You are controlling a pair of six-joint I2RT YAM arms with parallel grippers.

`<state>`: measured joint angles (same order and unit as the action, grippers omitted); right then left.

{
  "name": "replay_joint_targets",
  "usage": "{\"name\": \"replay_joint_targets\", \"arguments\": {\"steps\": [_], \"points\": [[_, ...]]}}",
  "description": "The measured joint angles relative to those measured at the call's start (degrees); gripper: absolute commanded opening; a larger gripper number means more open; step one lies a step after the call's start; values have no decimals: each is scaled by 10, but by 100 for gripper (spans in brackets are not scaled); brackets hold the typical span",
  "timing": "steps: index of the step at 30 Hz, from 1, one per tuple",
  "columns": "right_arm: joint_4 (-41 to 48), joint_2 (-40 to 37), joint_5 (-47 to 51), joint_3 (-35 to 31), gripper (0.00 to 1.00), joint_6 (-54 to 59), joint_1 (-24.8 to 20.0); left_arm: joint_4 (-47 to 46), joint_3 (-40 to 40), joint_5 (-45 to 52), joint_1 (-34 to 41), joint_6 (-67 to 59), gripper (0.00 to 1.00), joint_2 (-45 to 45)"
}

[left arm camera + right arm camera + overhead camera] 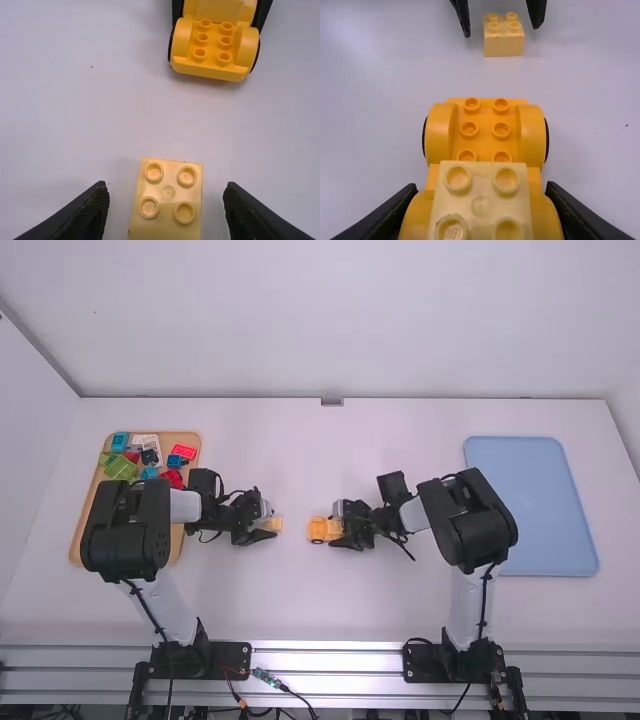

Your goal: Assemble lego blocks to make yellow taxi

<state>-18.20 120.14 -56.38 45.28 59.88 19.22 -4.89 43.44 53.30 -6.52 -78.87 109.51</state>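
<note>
Robotics lab, seemingly: paired robot arms point(127, 530) on metal rails point(350, 662), white table point(350, 610), exposed wiring point(267, 678).

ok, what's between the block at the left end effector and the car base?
Bare white tabletop from the pale block to the car base; left wrist view shows it.

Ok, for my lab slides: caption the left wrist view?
Open left gripper astride a pale yellow block, a yellow wheeled base beyond.

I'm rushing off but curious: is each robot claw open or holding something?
Left claw: open, around a pale yellow brick.
Right claw: closed on the yellow car base, holding it.
</note>
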Motion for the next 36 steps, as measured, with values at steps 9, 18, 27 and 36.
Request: {"name": "replay_joint_targets", "arguments": {"steps": [9,18,27,36], "points": [[1,0,-7,0,42,3,2,0,0,0,0,0,44,0],[2,0,-7,0,42,7,5,-3,0,-9,0,0,41,0],[1,0,-7,0,42,7,5,-2,0,-20,0,0,39,0],[2,0,-7,0,42,5,5,-1,0,-20,2,-2,24,0]]}}
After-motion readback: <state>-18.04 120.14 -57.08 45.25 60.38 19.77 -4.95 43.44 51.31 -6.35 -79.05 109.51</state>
